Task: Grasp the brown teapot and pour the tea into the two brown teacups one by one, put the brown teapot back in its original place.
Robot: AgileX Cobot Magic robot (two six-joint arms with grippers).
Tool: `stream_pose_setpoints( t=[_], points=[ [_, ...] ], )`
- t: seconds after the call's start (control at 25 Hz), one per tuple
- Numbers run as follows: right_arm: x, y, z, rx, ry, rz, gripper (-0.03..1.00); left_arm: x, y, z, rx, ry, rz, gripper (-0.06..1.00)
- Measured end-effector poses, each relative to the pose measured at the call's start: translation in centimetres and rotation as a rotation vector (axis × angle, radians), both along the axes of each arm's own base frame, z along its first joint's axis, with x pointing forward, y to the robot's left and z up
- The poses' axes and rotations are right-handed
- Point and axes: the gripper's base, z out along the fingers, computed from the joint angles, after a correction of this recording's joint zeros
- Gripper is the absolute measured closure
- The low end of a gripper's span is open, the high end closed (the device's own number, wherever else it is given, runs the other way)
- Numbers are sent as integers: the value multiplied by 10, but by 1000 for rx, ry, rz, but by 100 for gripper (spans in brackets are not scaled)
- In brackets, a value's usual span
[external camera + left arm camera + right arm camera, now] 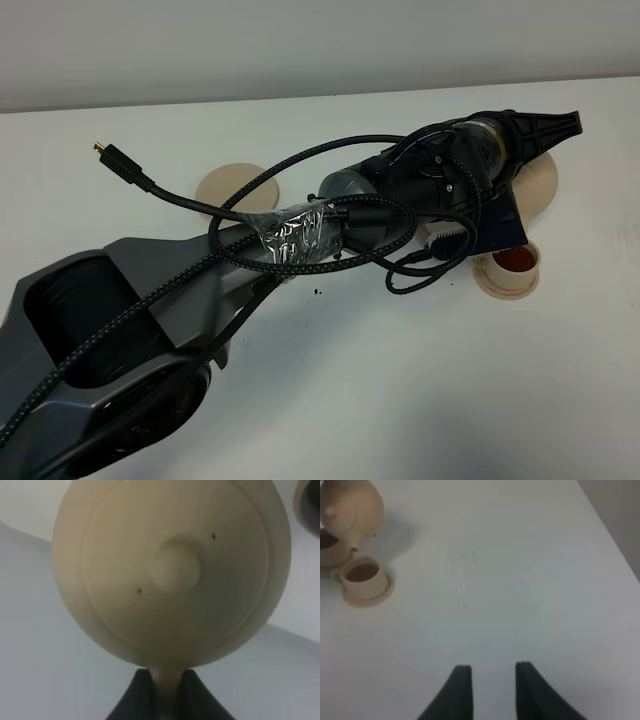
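My left gripper (522,172) is shut on the loop handle of the brown teapot (170,570). In the left wrist view the pot's knobbed lid faces the camera and the handle sits between the fingers (135,700). In the right wrist view the teapot (352,507) is tilted with its spout down over one teacup (326,550). The other teacup (362,574) stands on its saucer beside it and holds brown tea. It also shows in the exterior view (510,265). The wide saucer (230,190) lies bare at the back left. My right gripper (490,680) is open and empty over bare table.
The left arm (300,240) and its looped black cables (330,215) stretch across the middle of the table and hide the second cup in the exterior view. A loose cable plug (105,152) sticks out at the back left. The table's far edge meets the wall.
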Motion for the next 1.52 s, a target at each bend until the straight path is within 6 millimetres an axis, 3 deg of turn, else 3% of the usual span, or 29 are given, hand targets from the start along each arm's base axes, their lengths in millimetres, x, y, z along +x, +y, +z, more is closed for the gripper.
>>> stream_pose_setpoints(
  t=[0.44, 0.6, 0.92, 1.2, 1.52],
  points=[
    [0, 0, 0, 0, 0, 0, 72, 3, 9, -5, -29, 90, 108, 79],
    [0, 0, 0, 0, 0, 0, 72, 1, 14, 5, -48, 118, 181, 79],
    [0, 0, 0, 0, 0, 0, 72, -12, 37, 28, -97, 300, 461, 79],
    [0, 0, 0, 0, 0, 0, 72, -29, 49, 23, -107, 530, 713, 79],
    [0, 0, 0, 0, 0, 0, 72, -42, 59, 19, -110, 656, 967, 79]
  ],
)
